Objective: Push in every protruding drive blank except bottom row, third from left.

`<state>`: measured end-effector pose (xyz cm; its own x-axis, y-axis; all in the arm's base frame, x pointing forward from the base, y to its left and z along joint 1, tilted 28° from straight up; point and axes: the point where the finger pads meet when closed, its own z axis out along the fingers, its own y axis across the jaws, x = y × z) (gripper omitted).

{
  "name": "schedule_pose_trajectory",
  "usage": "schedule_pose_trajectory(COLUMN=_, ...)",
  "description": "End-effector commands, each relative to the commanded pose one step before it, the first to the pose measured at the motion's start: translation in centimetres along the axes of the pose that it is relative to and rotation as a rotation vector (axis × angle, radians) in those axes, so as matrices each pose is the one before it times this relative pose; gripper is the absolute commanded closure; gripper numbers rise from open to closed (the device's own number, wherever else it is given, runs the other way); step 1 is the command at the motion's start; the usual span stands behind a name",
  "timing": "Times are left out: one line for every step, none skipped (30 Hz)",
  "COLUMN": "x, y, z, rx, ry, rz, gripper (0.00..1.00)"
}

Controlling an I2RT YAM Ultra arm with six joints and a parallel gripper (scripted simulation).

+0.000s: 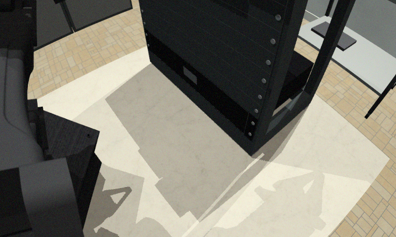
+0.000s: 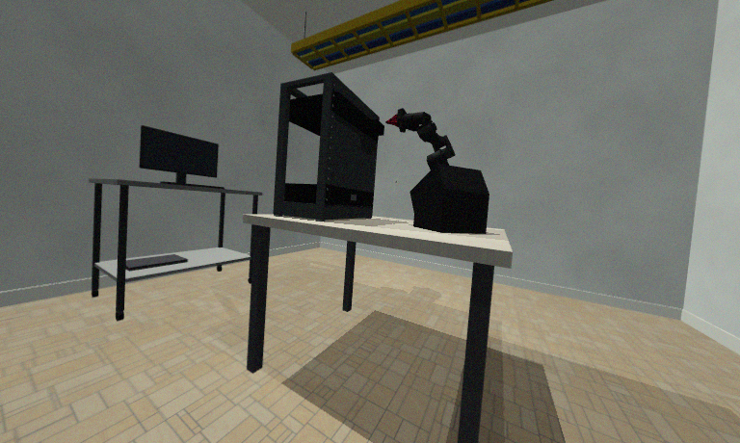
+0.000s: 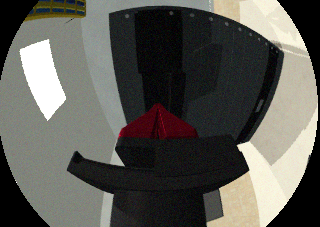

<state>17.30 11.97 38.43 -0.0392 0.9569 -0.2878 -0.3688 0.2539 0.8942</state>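
The black rack (image 2: 327,149) stands on the white table (image 2: 382,234), its front facing my arm. In the top view I see only the lower front of the rack (image 1: 221,62); the drive blanks are too dark to tell apart. My gripper (image 2: 391,120), with red fingertips, is shut and empty. It hovers level with the upper front of the rack, a short gap away from it. In the wrist view the red fingertips (image 3: 158,122) point at the dark rack front (image 3: 194,74), with a darker vertical band straight ahead.
My arm's black base box (image 2: 450,198) sits on the table to the right of the rack and also shows in the top view (image 1: 49,164). A second table with a monitor (image 2: 177,155) stands behind on the left.
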Motion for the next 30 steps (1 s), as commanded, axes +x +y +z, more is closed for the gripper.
schedule_pose_trajectory(x=-1.207, y=0.618, z=0.137, rx=-0.01418, ry=0.01415, rz=-0.00660, gripper=1.00)
schedule_pose_trajectory(x=-0.293, y=-0.009, z=-0.018, rx=-0.00009, ry=0.00001, rz=-0.00003, gripper=1.00)
schedule_pose_trajectory(x=-0.306, y=-0.012, z=-0.021, rx=-0.00009, ry=0.00003, rz=-0.00003, gripper=1.00)
schedule_pose_trajectory(x=-0.307, y=-0.008, z=-0.018, rx=-0.00012, ry=0.00001, rz=-0.00004, gripper=1.00)
schedule_pose_trajectory(x=-0.314, y=-0.012, z=-0.022, rx=-0.00011, ry=0.00003, rz=-0.00004, gripper=1.00)
schedule_pose_trajectory(x=0.000, y=0.000, z=0.000, rx=0.00000, ry=0.00000, rz=0.00000, gripper=1.00)
schedule_pose_trajectory(x=0.000, y=0.000, z=0.000, rx=0.00000, ry=0.00000, rz=0.00000, gripper=1.00)
schedule_pose_trajectory(x=-0.315, y=-0.010, z=-0.021, rx=-0.00013, ry=0.00002, rz=-0.00005, gripper=1.00)
schedule_pose_trajectory(x=-0.317, y=-0.010, z=-0.021, rx=-0.00015, ry=0.00002, rz=-0.00005, gripper=1.00)
schedule_pose_trajectory(x=-0.322, y=-0.013, z=-0.025, rx=-0.00012, ry=0.00005, rz=-0.00005, gripper=1.00)
schedule_pose_trajectory(x=-0.317, y=-0.007, z=-0.020, rx=-0.00020, ry=0.00000, rz=-0.00007, gripper=1.00)
schedule_pose_trajectory(x=-0.319, y=-0.010, z=-0.025, rx=-0.00018, ry=0.00003, rz=-0.00007, gripper=1.00)
schedule_pose_trajectory(x=-0.318, y=-0.010, z=-0.026, rx=-0.00018, ry=0.00004, rz=-0.00008, gripper=1.00)
schedule_pose_trajectory(x=-0.313, y=-0.007, z=-0.023, rx=-0.00026, ry=0.00000, rz=-0.00010, gripper=1.00)
schedule_pose_trajectory(x=-0.314, y=-0.011, z=-0.029, rx=-0.00019, ry=0.00006, rz=-0.00009, gripper=1.00)
schedule_pose_trajectory(x=-0.305, y=-0.005, z=-0.024, rx=-0.00031, ry=0.00000, rz=-0.00013, gripper=1.00)
schedule_pose_trajectory(x=-0.301, y=-0.006, z=-0.027, rx=-0.00031, ry=0.00002, rz=-0.00014, gripper=1.00)
schedule_pose_trajectory(x=-0.294, y=-0.007, z=-0.029, rx=-0.00027, ry=0.00006, rz=-0.00014, gripper=1.00)
schedule_pose_trajectory(x=-0.287, y=0.000, z=-0.026, rx=-0.00047, ry=-0.00004, rz=-0.00021, gripper=1.00)
schedule_pose_trajectory(x=-0.284, y=-0.008, z=-0.036, rx=-0.00018, ry=0.00015, rz=-0.00014, gripper=1.00)
schedule_pose_trajectory(x=-0.271, y=0.007, z=-0.025, rx=-0.00072, ry=-0.00014, rz=-0.00033, gripper=1.00)
schedule_pose_trajectory(x=-0.267, y=-0.004, z=-0.038, rx=-0.00025, ry=0.00016, rz=-0.00021, gripper=1.00)
schedule_pose_trajectory(x=0.000, y=0.000, z=0.000, rx=0.00000, ry=0.00000, rz=0.00000, gripper=1.00)
schedule_pose_trajectory(x=0.000, y=0.000, z=0.000, rx=0.00000, ry=0.00000, rz=0.00000, gripper=1.00)
schedule_pose_trajectory(x=-0.256, y=0.013, z=-0.027, rx=-0.00089, ry=-0.00017, rz=-0.00045, gripper=1.00)
schedule_pose_trajectory(x=-0.242, y=0.000, z=-0.040, rx=-0.00027, ry=0.00020, rz=-0.00027, gripper=1.00)
schedule_pose_trajectory(x=-0.198, y=0.020, z=-0.022, rx=-0.00113, ry=-0.00028, rz=-0.00059, gripper=1.00)
schedule_pose_trajectory(x=-0.190, y=0.002, z=-0.037, rx=-0.00016, ry=0.00028, rz=-0.00029, gripper=1.00)
schedule_pose_trajectory(x=-0.157, y=0.018, z=-0.025, rx=-0.00097, ry=-0.00018, rz=-0.00058, gripper=1.00)
schedule_pose_trajectory(x=-0.136, y=0.021, z=-0.021, rx=-0.00103, ry=-0.00020, rz=-0.00063, gripper=1.00)
